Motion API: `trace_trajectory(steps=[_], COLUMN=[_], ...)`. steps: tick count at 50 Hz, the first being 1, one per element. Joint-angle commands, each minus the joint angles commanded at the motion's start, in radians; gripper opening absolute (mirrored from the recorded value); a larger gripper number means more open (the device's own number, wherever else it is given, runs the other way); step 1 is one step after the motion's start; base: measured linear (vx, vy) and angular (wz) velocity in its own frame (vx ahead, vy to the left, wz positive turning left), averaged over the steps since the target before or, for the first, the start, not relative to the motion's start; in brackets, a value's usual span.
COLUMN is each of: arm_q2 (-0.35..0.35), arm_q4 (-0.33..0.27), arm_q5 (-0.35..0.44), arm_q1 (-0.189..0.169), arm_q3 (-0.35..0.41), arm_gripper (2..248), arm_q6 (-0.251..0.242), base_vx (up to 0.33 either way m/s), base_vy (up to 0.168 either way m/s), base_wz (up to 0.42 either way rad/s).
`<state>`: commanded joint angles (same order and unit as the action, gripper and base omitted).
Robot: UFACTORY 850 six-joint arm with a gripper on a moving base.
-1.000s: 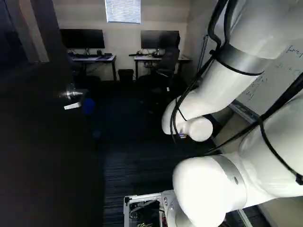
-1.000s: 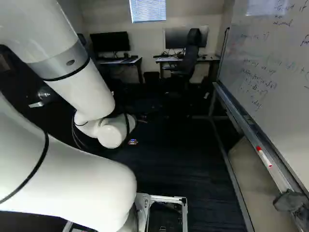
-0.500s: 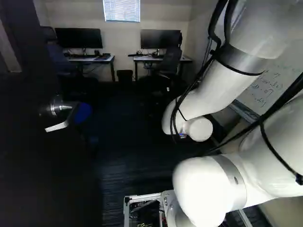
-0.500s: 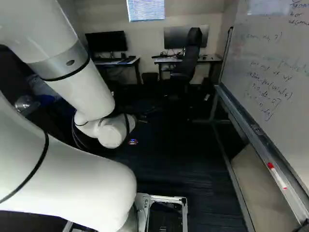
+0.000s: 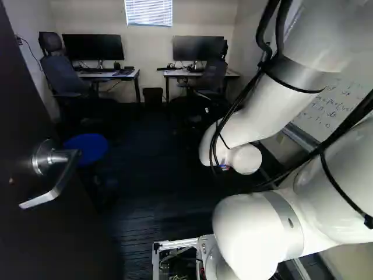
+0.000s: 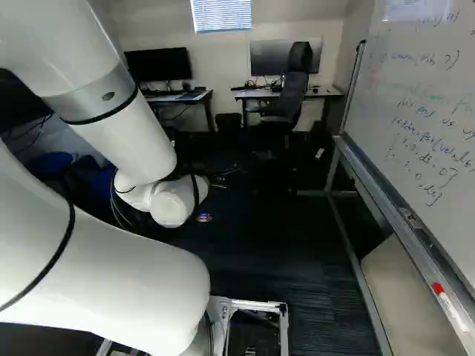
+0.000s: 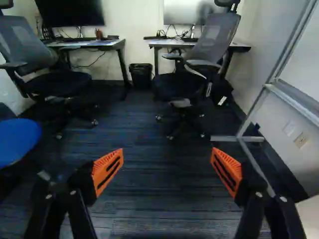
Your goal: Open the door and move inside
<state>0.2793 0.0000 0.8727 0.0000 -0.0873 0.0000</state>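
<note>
The dark door (image 5: 58, 239) stands open along the left side of the left base view. Its silver lever handle (image 5: 57, 175) is close on the arm's left, apart from the arm. My gripper (image 7: 167, 162) is open in the wrist view, its orange pads wide apart with nothing between them and carpet (image 7: 162, 184) beyond. In both base views the white wrist (image 6: 172, 202) hides the fingers. The doorway's view gives onto a room with desks.
A whiteboard (image 6: 415, 111) on a metal frame (image 6: 356, 274) runs along the right. At the far wall are two desks with monitors, a bin (image 7: 141, 74) and office chairs (image 7: 192, 64). A blue stool (image 5: 86, 148) stands on the left, just past the door handle.
The base has moved forward: door and handle have come nearer and shifted outward in the left base view, and the whiteboard looms larger. The arm holds its pose against its lowest joint.
</note>
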Motion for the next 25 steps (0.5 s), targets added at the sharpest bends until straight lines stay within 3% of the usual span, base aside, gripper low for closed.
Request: trace_trajectory(steps=[25], arm_q2=[0.000], arm_q4=[0.000], arm_q5=[0.000], arm_q1=[0.000], arm_q3=[0.000], arm_gripper=[247], arm_q6=[0.000], base_vx=[0.218], base_vy=[0.011], base_wz=[-0.005])
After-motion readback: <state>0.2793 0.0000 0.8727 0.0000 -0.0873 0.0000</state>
